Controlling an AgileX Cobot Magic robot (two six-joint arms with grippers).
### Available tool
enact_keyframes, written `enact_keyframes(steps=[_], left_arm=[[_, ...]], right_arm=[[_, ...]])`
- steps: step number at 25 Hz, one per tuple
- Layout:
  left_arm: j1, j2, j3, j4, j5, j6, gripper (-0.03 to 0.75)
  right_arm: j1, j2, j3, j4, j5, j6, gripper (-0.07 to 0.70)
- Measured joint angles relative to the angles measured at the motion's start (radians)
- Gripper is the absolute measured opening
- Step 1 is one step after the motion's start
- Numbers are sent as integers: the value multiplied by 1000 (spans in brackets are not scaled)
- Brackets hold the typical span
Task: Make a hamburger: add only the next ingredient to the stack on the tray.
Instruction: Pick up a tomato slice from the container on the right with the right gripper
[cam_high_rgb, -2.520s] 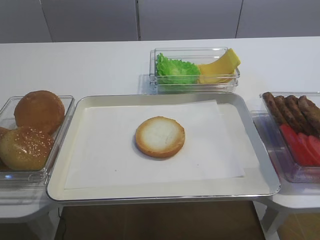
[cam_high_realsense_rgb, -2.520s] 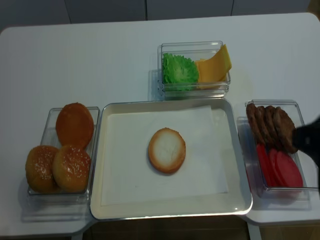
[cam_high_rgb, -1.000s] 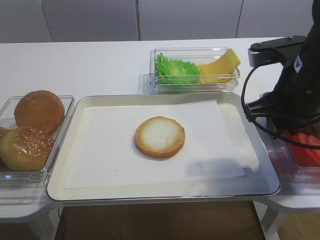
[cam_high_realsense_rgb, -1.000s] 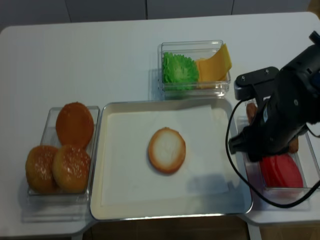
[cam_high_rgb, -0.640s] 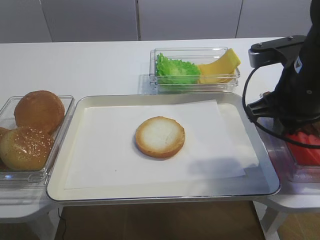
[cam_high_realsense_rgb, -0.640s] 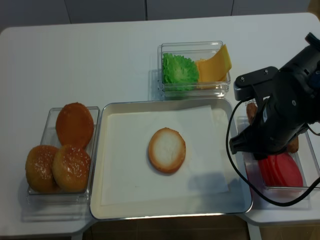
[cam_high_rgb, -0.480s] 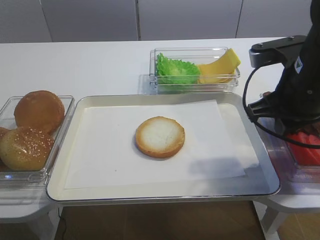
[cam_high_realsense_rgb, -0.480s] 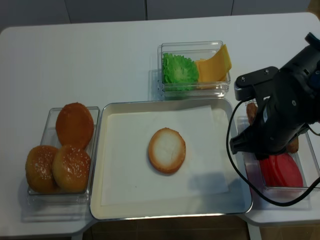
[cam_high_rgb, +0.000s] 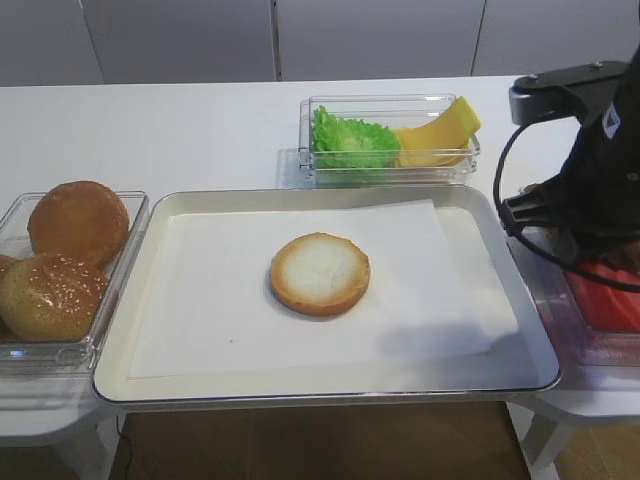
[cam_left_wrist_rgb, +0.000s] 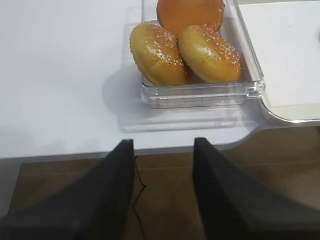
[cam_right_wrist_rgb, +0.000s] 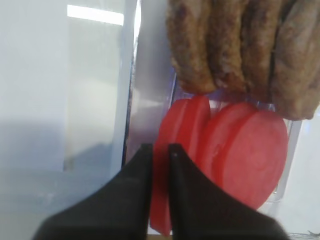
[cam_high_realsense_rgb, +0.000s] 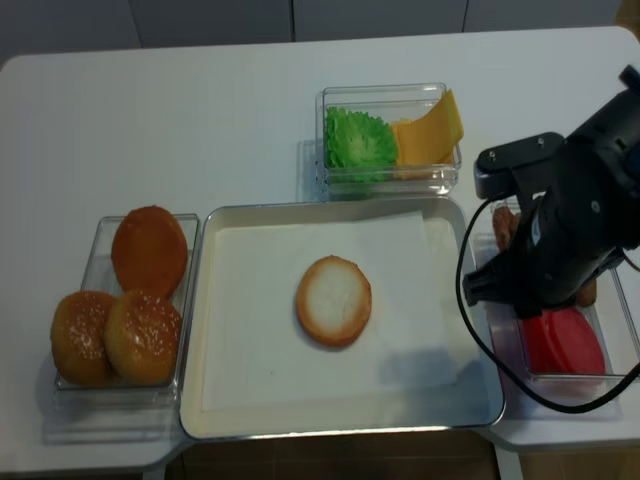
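With the right hand (cam_right_wrist_rgb: 160, 150) pinching the leftmost tomato slice (cam_right_wrist_rgb: 181, 145) edge-on in the container right of the tray (cam_high_rgb: 330, 385), the thin slice could slip or drag its neighbour on lifting.

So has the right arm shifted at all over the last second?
Yes, slightly. In the exterior high view the right arm has drifted right, away from the tray, with its gripper shut on a tomato slice.
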Motion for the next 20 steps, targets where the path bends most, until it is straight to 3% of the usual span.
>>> enact_keyframes(steps=[14,20], left_arm=[[0,0,0,0,0,0,293],[0,0,0,0,0,0,293]], right_arm=[[0,-167,-2,26,27,20,76],[0,-211,-106,45,80,20,75]])
